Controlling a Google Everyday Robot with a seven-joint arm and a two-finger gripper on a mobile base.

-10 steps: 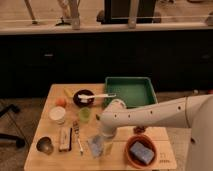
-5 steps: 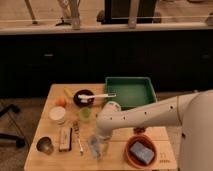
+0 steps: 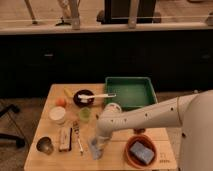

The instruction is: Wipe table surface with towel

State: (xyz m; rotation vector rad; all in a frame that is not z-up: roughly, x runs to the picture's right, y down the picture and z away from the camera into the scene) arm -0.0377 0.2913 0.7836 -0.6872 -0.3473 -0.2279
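My gripper (image 3: 96,148) points down at the wooden table (image 3: 115,162), near its front edge and a little left of the middle. It hangs from my white arm (image 3: 145,117), which reaches in from the right. A pale blue-grey bundle, seemingly the towel (image 3: 94,151), sits right at the gripper tip against the tabletop. I cannot tell whether it is held or only touched.
A green tray (image 3: 127,92) stands at the back right. A terracotta bowl (image 3: 129,156) with a blue sponge (image 3: 141,151) is at the front right. On the left are a dark bowl with a white spoon (image 3: 85,97), an orange (image 3: 61,102), a white cup (image 3: 57,114), a green cup (image 3: 85,114), a metal cup (image 3: 45,145), a pale block with a dark side (image 3: 65,138) and a utensil (image 3: 79,139).
The gripper has sunk slightly towards the table's front edge. The upper arm at the right fills more of the view. The objects on the table have not moved.
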